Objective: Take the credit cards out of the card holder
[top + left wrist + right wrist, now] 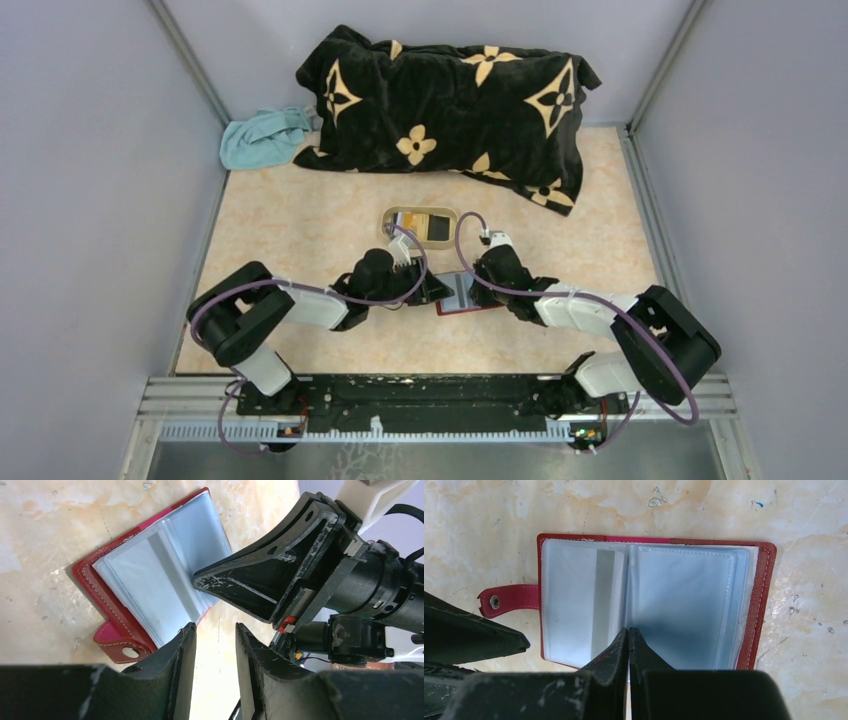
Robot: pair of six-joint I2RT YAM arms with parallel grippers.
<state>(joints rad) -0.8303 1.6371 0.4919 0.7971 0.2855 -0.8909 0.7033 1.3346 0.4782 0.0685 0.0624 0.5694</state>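
The card holder (pixel 684 595) lies open flat on the table, dark red outside with pale blue-grey sleeves and a red tab (pixel 506 600). A grey band shows through its left sleeve; no coloured card shows in the open pages. My right gripper (pixel 628 629) is shut, its tips resting on the sleeves by the fold with nothing seen between them. My left gripper (pixel 215 626) stands open and empty just off the card holder (pixel 150 575), near the tab corner. In the top view both grippers meet over the card holder (pixel 468 298). Credit cards, one black (pixel 438 229) and one orange-yellow (pixel 410 222), lie in a tray.
The beige oval tray (pixel 392 213) sits just beyond the grippers. A black blanket with tan flower shapes (pixel 450 100) is heaped along the back wall, with a teal cloth (pixel 262 138) at its left. Grey walls close in both sides.
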